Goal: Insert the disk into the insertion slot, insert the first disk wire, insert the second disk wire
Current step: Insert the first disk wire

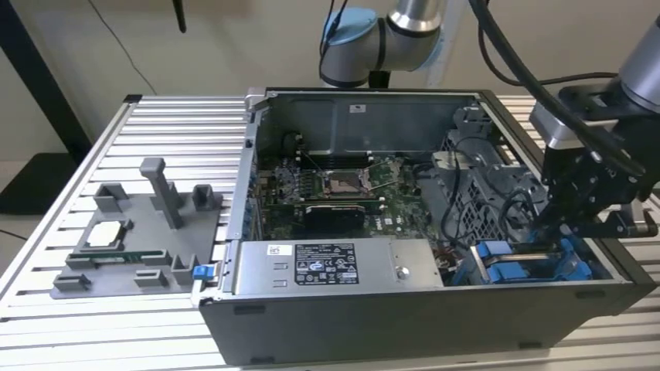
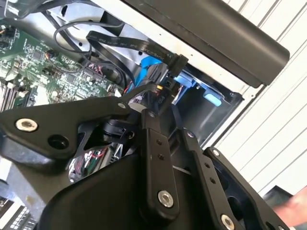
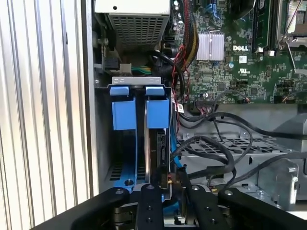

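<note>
We see the disk (image 3: pixel 151 143) standing on edge in its blue carrier (image 3: pixel 158 113), seated in the insertion slot (image 3: pixel 102 143) at a corner of the open computer case (image 1: pixel 392 317); the case sits on the slatted counter (image 1: pixel 154 116); in the first wrist view the jaws are open around a black wire plug (image 3: pixel 164 178), right at the disk's near end; loose black cables (image 3: pixel 216 143) loop just beside it.
</note>
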Motion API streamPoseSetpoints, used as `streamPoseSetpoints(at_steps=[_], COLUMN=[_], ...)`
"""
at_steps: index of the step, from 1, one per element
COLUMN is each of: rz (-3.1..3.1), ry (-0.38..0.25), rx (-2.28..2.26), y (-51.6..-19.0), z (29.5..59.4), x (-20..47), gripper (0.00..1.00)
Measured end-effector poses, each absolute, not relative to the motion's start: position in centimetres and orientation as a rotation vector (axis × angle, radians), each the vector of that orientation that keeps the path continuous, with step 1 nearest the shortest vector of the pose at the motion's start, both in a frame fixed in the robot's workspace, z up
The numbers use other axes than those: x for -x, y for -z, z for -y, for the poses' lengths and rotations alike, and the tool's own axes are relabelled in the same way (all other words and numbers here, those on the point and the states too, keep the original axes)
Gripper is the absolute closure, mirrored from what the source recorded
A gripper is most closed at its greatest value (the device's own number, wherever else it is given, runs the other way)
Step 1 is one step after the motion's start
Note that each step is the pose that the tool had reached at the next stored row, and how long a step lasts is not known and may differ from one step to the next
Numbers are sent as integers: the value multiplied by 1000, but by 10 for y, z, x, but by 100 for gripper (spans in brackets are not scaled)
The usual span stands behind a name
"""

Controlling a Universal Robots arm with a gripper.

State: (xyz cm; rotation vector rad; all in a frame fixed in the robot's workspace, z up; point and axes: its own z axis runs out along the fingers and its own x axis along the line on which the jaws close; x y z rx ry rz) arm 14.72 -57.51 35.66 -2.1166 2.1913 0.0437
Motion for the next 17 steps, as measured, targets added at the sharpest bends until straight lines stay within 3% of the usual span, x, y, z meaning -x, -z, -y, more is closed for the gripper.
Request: streamPoseSetpoints(at_steps=[17], rz=[-2196], ry=[-49], rx=[2117], y=[-369], z=[574], x=[-153], gripper=[0])
